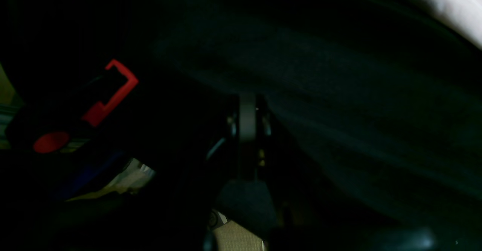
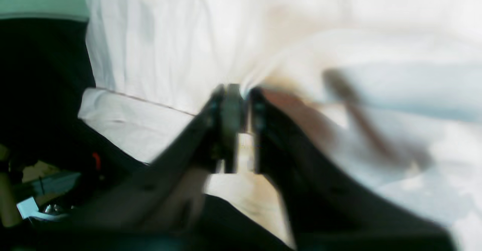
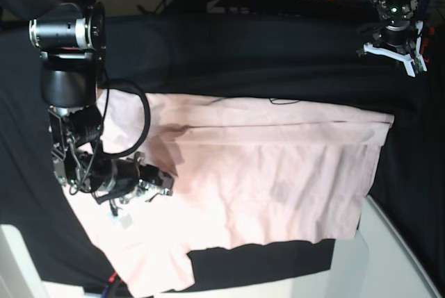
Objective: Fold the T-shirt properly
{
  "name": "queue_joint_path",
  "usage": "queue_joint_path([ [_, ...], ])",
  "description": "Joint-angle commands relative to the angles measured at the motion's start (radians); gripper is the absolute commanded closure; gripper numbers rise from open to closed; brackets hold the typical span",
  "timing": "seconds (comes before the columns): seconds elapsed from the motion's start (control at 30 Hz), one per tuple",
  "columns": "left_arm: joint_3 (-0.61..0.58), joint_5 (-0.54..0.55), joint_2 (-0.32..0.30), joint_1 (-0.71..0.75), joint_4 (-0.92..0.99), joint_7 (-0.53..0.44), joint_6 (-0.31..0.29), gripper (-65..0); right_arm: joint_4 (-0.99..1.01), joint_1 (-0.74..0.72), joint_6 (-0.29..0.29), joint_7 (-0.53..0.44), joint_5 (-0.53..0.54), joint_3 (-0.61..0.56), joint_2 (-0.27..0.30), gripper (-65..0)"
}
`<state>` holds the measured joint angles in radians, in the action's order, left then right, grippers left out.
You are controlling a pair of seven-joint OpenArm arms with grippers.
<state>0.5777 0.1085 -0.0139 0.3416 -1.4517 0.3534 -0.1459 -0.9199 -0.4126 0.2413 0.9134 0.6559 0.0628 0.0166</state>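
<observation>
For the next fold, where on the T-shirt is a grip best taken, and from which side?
Probably the free corner of the T-shirt on the base view's right. The cloth there lies flat with a clean edge over the black table cloth, so the left gripper, parked just above, could come down from the outer side.

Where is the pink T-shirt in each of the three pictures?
Left wrist: only a pale blurred bit of the T-shirt in the top right corner.
Right wrist: the T-shirt fills most of the picture, behind the right gripper.
Base: the T-shirt lies spread across the middle, with the right gripper over its left part.
Shared landmark: the black cloth under the T-shirt, dark in the left wrist view and at the left edge of the right wrist view.
</observation>
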Motion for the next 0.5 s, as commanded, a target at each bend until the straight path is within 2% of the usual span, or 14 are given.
queue_joint_path([
  [0.0,0.005,0.001,-0.013,0.004,-0.013,-0.018,0.006,0.0,-0.02,-0.038,0.014,-0.01,0.025,0.002,0.003,-17.0],
  [0.1,0.003,0.001,-0.013,0.003,-0.013,-0.018,0.006,0.0,-0.038,-0.047,0.016,-0.003,0.026,0.004,0.004,-41.2],
  [0.13,0.003,0.0,-0.013,0.003,-0.013,-0.018,0.006,0.0,-0.067,-0.041,0.019,-0.003,0.026,0.007,0.004,-46.0],
  [0.23,0.003,0.0,-0.014,0.001,-0.011,-0.018,0.006,0.0,-0.221,0.037,0.082,-0.003,0.043,0.009,0.029,-46.6],
  [0.3,0.003,0.0,-0.014,0.0,-0.011,-0.018,0.006,0.0,-0.339,0.119,0.096,-0.004,0.103,0.05,0.042,-46.6],
  [0.37,0.003,0.0,-0.016,0.001,-0.011,-0.018,0.006,0.0,-0.431,0.226,0.066,-0.003,0.196,0.167,0.042,-46.6],
  [0.47,0.001,0.0,-0.031,0.004,-0.011,-0.018,0.006,0.0,-0.509,0.404,-0.052,-0.015,0.344,0.365,0.016,-46.7],
])
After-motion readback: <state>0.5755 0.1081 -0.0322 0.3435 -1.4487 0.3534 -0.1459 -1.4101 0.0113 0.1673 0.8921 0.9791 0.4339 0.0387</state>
